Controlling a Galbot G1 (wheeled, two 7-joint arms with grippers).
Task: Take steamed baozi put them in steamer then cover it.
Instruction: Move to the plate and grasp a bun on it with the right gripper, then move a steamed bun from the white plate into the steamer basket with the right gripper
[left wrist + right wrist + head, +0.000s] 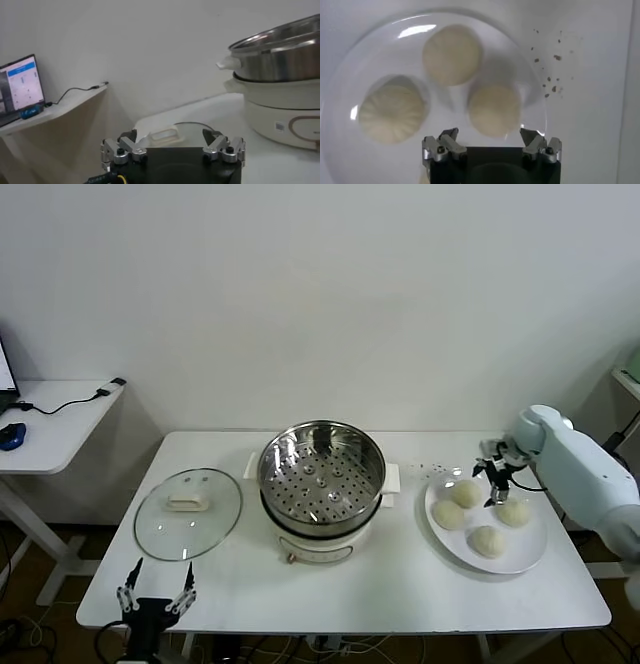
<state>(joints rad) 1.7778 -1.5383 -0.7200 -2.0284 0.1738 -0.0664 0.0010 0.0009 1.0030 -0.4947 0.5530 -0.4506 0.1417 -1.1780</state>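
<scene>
Hovering right gripper (495, 477): jaws apart above the plate (530, 556), lined up over the back bun, holding nothing.
Baozi (466, 493): four sat clustered on the plate, none moved yet.
Steamer (322, 467): stood bare mid-table, ready to fill.
Cover (189, 512): lay flat to its left, out of the way.
Left gripper (156, 592): parked near the front edge, fingers spread, empty.

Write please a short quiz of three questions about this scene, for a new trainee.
1. True or false: the steamer already holds a bun.
2. How many buns lie on the white plate?
3. The glass lid lies: A) on the steamer, B) flat on the table, left of the steamer, C) on the plate.

Key: 1 false, the basket is empty; the open right gripper hangs over the buns. 2 four. 3 B, beyond the open left gripper.
</scene>
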